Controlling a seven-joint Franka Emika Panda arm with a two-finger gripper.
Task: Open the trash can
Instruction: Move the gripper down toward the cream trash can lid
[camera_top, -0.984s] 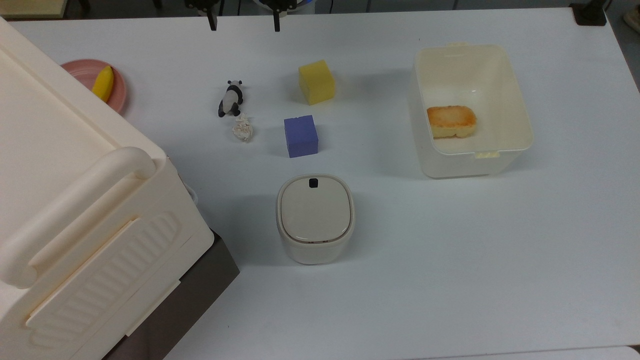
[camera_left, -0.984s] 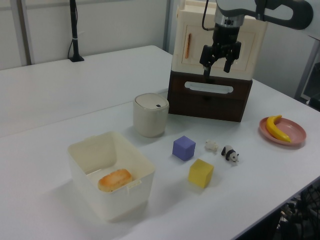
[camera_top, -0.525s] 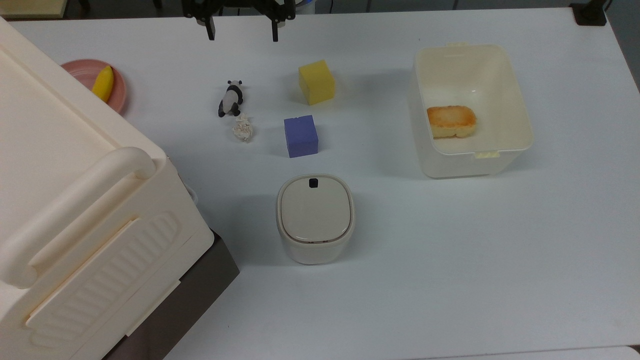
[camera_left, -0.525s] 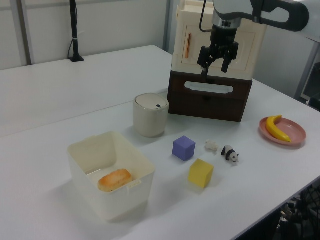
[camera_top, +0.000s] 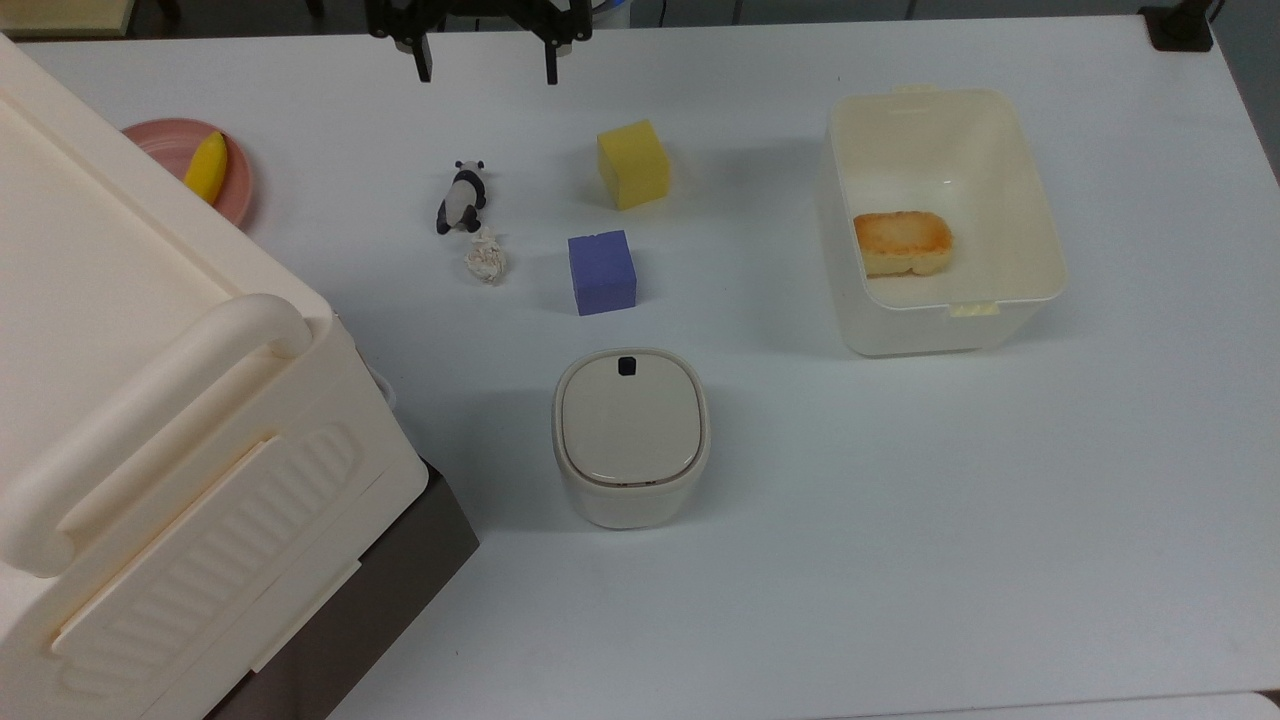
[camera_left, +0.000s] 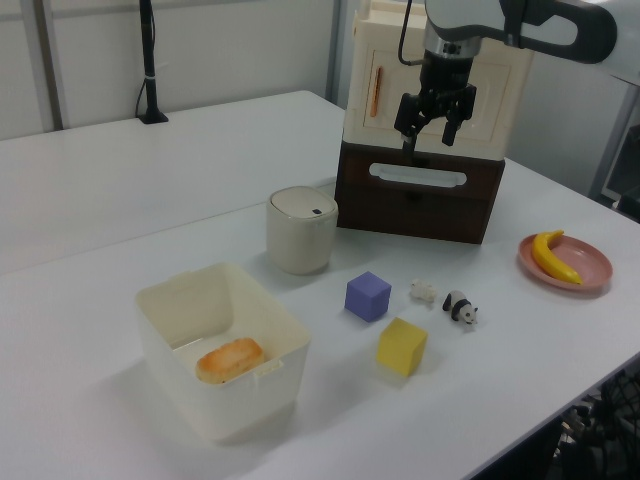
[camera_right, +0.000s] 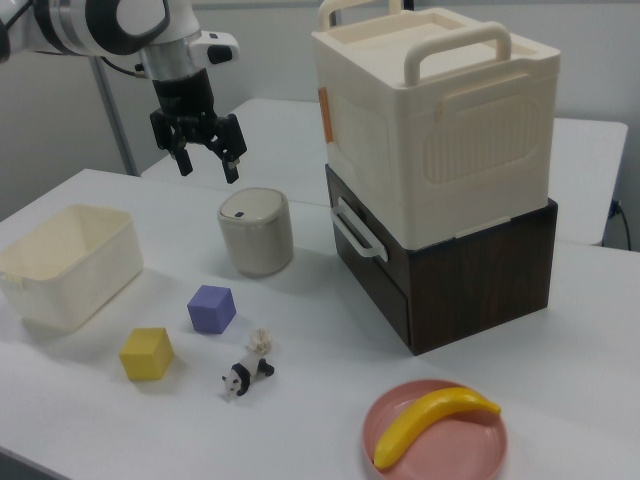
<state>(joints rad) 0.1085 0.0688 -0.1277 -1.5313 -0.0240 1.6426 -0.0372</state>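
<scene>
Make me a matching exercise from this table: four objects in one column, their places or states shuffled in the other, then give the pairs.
Objects
1. trash can
2. banana
3. toast
4. tool

Places or states
A. inside the lidless tub
B. open, up in the air above the table
C. lid shut
D. on the pink plate

Pairs: 1-C, 2-D, 3-A, 4-B

purple cube (camera_top: 602, 272) just beside trash can (camera_top: 630, 436)
</scene>
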